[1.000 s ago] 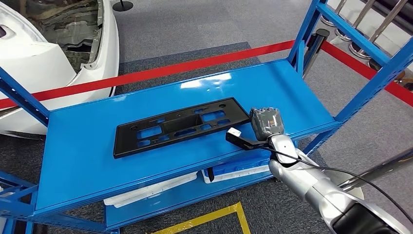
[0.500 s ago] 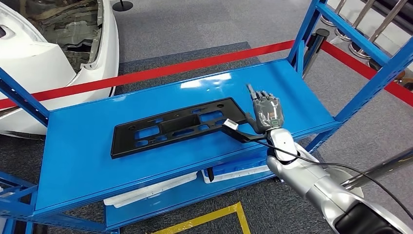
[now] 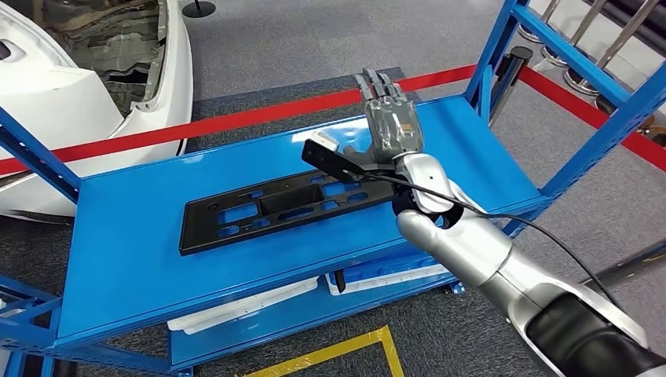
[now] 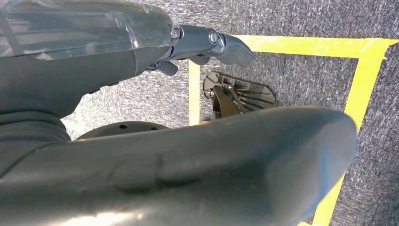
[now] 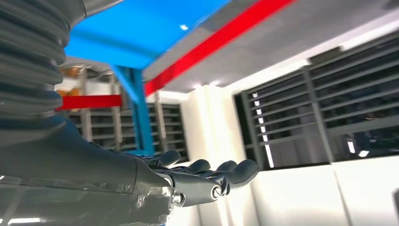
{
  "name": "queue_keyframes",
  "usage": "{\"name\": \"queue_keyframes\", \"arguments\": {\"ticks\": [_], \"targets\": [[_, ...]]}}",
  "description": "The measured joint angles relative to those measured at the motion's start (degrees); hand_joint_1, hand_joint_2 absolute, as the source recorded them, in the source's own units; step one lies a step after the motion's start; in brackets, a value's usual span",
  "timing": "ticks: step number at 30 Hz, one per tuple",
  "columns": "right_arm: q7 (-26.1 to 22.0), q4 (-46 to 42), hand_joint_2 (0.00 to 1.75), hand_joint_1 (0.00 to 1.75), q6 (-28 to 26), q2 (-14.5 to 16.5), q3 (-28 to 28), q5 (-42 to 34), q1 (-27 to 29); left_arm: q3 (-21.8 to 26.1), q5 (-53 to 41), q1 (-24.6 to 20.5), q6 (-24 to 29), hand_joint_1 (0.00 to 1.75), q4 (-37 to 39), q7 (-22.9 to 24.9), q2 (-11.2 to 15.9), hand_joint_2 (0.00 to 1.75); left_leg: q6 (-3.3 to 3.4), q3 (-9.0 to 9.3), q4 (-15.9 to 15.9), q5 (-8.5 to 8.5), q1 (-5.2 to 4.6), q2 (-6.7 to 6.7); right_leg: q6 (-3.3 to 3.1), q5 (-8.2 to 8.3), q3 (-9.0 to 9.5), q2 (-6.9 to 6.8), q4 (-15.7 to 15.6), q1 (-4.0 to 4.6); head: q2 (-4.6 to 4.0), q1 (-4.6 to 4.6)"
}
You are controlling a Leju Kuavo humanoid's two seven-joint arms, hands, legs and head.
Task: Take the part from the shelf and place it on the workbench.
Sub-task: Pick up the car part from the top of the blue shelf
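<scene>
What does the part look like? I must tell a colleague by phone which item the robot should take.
Find the blue shelf beside the white car body. On its top level lies the part, a long, flat black plate full of cut-out openings. The white pieces lie one level lower.

White car body (image 3: 86,86), red barrier tape (image 3: 236,119)

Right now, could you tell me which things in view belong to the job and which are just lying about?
Job:
black part
blue shelf
right hand, raised, holding nothing

Lying about:
white car body
red barrier tape
white panels on the lower shelf
yellow floor tape
</scene>
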Motion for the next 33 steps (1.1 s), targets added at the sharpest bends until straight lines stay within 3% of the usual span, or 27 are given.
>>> {"name": "queue_keyframes", "arguments": {"ticks": [6,16,22,29,33], "targets": [[1.57,-3.58,1.75,0.00,2.38,0.98,1.98,-5.79,-4.10,0.00,0.02,-0.08,-0.16,0.00,-0.01,-0.22,-0.07,0.00,0.00,-0.02,0.00,0.00,-0.01,0.03,0.00,0.00,0.00,0.02,-0.01,-0.01,0.00,0.01],[-5.89,6.66,1.75,0.00,6.12,2.09,4.76,-16.29,-6.89,-0.01,-1.19,-1.03,-1.05,0.00,-0.27,0.34,-0.09,0.00,0.01,-0.04,0.01,0.00,-0.01,-0.08,0.01,0.01,0.03,-0.05,-0.02,-0.01,0.00,0.01],[-4.73,11.09,1.75,0.00,8.91,2.06,5.97,-19.38,-6.67,0.00,-1.07,-0.82,-1.44,0.00,-0.29,0.94,-0.09,0.00,0.01,-0.04,0.04,-0.01,-0.01,-0.06,0.00,0.00,-0.01,-0.02,-0.03,-0.01,0.00,0.01],[-4.05,11.37,1.75,0.00,7.85,1.41,6.53,-19.28,-5.94,0.00,-0.99,-0.03,-1.75,0.00,-0.29,1.14,-0.09,0.00,0.00,-0.04,0.03,-0.03,0.00,-0.03,0.04,-0.04,-0.05,0.01,-0.04,0.00,0.00,0.00],[-1.70,10.91,1.75,0.00,10.06,0.72,6.79,-19.65,-5.57,0.00,-0.93,0.00,-1.91,0.00,-0.29,1.06,-0.09,0.00,0.00,0.00,0.04,-0.03,-0.01,-0.01,0.04,-0.03,-0.03,0.02,-0.04,-0.01,0.00,0.00]]}}
